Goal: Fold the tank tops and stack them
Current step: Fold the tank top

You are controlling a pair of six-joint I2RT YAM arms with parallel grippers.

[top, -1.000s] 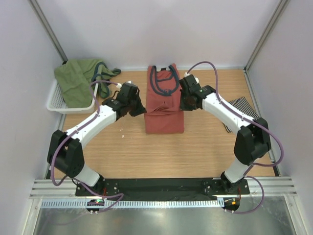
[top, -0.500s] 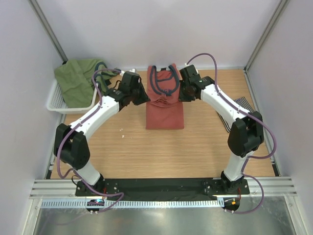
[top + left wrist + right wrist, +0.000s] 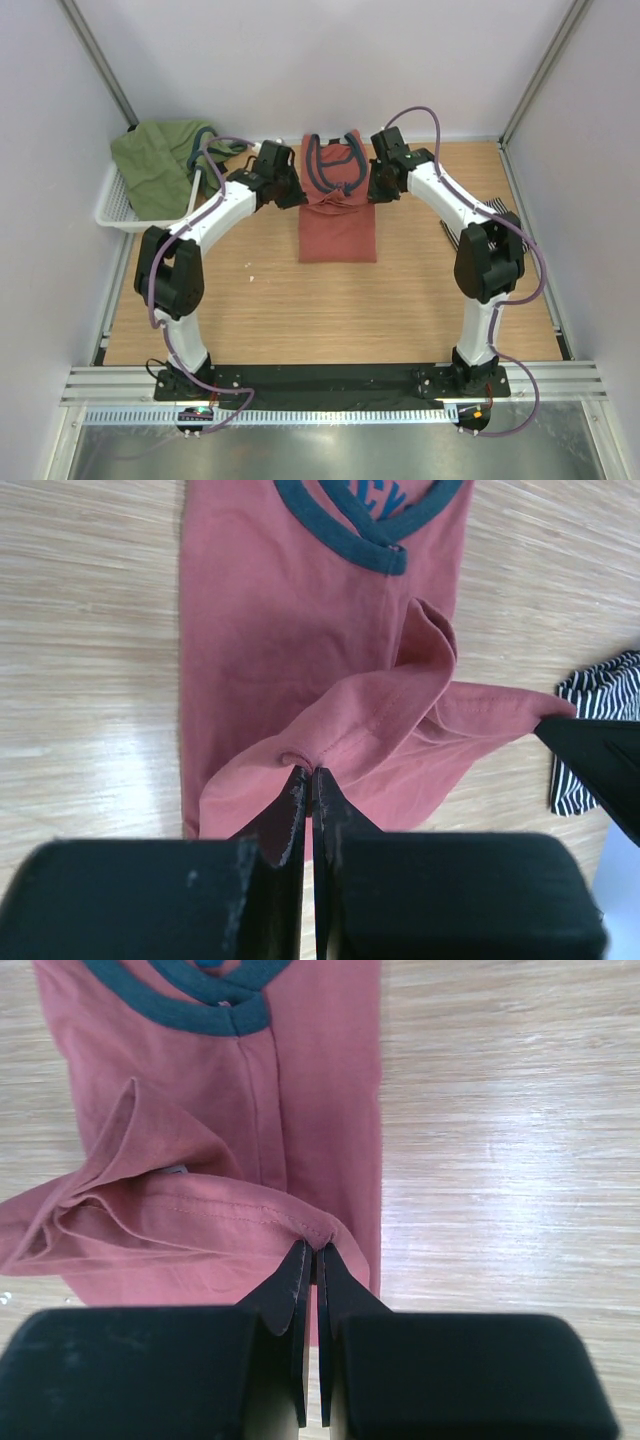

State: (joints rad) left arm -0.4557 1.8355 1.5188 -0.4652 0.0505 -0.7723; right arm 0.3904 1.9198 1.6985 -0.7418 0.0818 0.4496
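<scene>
1. Clamped on the lifted hem of the salmon-red tank top (image 3: 337,215): left jaws at its left corner, right jaws at its right corner, each pair pressed together on a small pinch of cloth.
2. Spread lengthwise on the far middle of the tabletop (image 3: 300,310), dark teal neck trim toward the back wall. Hem raised off the wood and doubled over the body, sagging in a loose fold between the two pairs of jaws.
3. Bare wood along both long edges of the top. A broad open stretch between its near fold and the arm bases at the near edge.
4. Light wood-grain surface, boxed in by pale walls at left, right and back, with metal uprights in the far corners. Dark mounting plate and metal rails along the near side.
5. Off to the right, near the right wall and partly hidden behind the right arm (image 3: 440,190): the striped tank top (image 3: 605,685), folded, well apart from the red one.
6. At the far left, against the wall: a white basket (image 3: 140,224) holding a green garment (image 3: 155,165) that spills over its rim, close beside the left arm (image 3: 215,215).
7. Arched inward from both sides, the two arms flanking the red top near its neck end.
</scene>
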